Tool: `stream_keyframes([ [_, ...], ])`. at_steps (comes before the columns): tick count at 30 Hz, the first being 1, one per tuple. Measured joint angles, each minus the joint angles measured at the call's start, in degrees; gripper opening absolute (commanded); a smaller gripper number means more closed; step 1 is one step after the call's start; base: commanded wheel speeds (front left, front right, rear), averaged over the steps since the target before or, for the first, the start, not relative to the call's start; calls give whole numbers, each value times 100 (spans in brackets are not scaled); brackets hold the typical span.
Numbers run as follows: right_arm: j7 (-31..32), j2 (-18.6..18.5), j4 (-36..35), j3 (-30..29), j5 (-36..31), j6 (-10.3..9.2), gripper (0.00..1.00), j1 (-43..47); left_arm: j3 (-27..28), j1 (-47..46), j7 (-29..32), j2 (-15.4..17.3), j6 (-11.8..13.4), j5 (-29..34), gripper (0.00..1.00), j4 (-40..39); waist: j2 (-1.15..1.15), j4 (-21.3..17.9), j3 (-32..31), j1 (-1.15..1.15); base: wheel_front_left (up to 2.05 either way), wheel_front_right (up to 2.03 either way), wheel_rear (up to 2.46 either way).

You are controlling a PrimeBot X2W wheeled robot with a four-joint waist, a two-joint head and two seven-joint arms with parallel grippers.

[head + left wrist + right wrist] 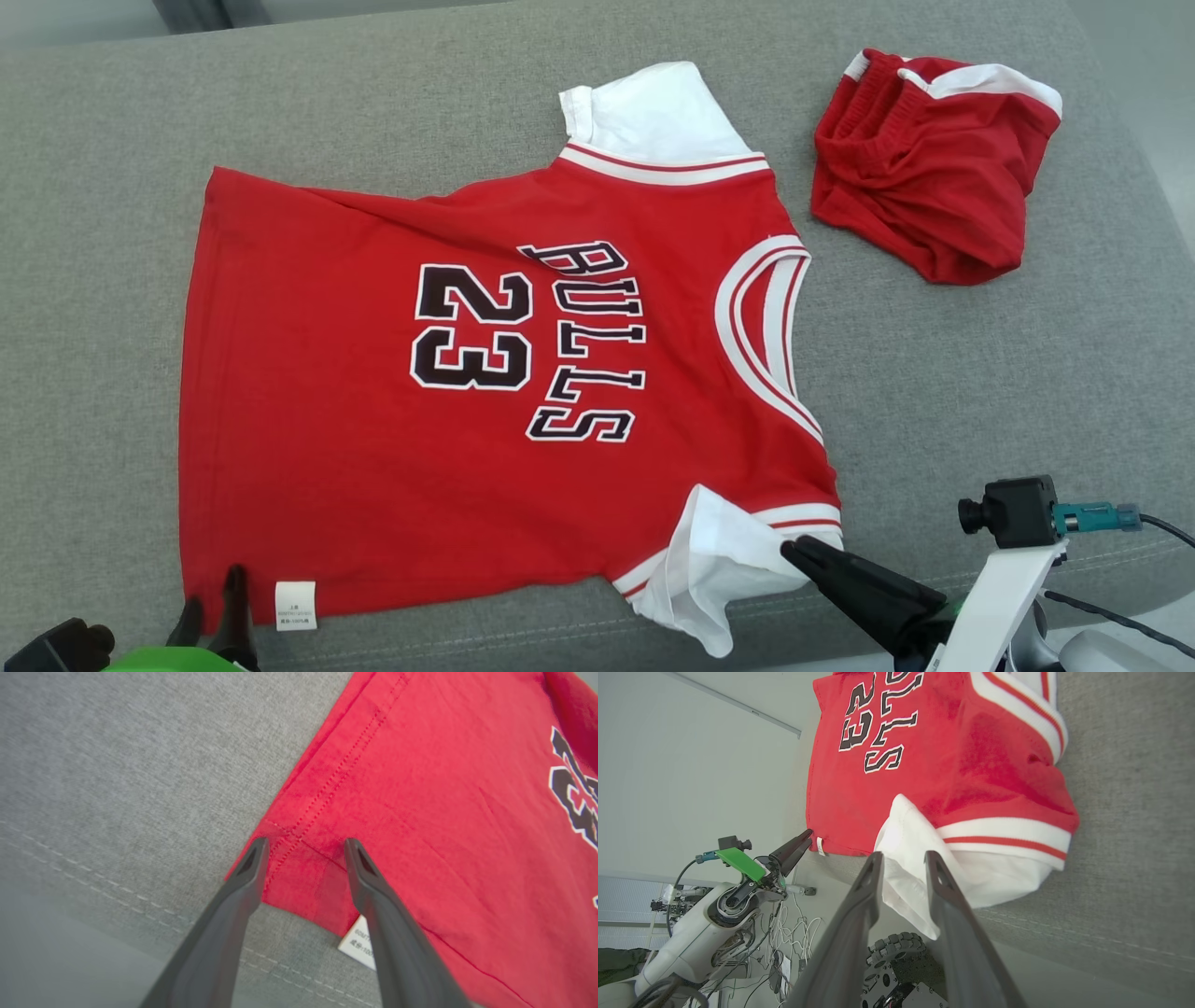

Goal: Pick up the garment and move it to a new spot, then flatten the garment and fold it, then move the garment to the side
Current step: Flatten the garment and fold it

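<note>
My left gripper (306, 844) gapes empty over the shirt's (467, 373) hem corner (299, 877). My right gripper (904, 856), half open, straddles the sleeve (971, 877), grip unclear. I'd smooth both edges outward evenly.

A red shirt (355, 485) was laid flat, front up, on a grey fabric surface (93, 140), with the collar (761, 327) turned right. Black, white-outlined "BULLS 23" lettering (523, 341) was displayed. White sleeves (653, 117) were edged in striped trim, the near one rumpled. A white label (295, 605) was seen at the hem corner.
</note>
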Motion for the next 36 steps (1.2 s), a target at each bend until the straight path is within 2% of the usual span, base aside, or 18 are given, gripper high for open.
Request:
stream_keyframes([
  [2,0,3,2,0,0,0,45,0,-3,-14,1,0,0,0,85,16,0,-5,14,0,0,0,0],
  [4,0,12,3,0,-1,0,44,-1,-4,-57,1,-1,0,-1,83,49,0,-13,28,0,0,0,0],
  [6,0,24,7,-1,-1,1,44,-2,-9,-103,1,-1,0,0,66,76,0,-21,46,0,0,0,0],
  [7,-1,25,11,-1,-1,1,44,-2,-10,-119,10,-1,1,-1,48,88,0,-25,52,0,0,0,0],
  [8,-1,25,16,-1,-1,1,43,-2,-9,-129,18,-1,1,-1,42,99,0,-30,56,0,0,0,0],
  [11,-7,27,30,-1,-2,1,42,-4,0,-140,19,3,3,-1,29,143,0,-42,69,0,0,0,0],
  [13,-8,31,36,-2,-2,2,42,-4,-5,-172,26,1,3,-1,25,166,0,-50,76,0,0,0,0],
  [18,-8,43,52,-2,-2,3,40,-6,-10,-200,26,1,3,-1,11,194,0,-67,86,0,0,0,0],
  [19,-8,49,55,-2,-2,3,40,-7,-10,-209,26,1,3,-1,2,204,0,-71,87,0,0,0,0],
  [28,-34,78,108,-2,-7,12,38,-7,-22,-230,32,5,1,0,0,194,0,-80,78,0,0,0,0],
  [36,-101,74,200,-2,-7,49,38,-1,-248,-232,52,-20,-38,97,0,-314,0,5,-6,0,0,0,0],
])
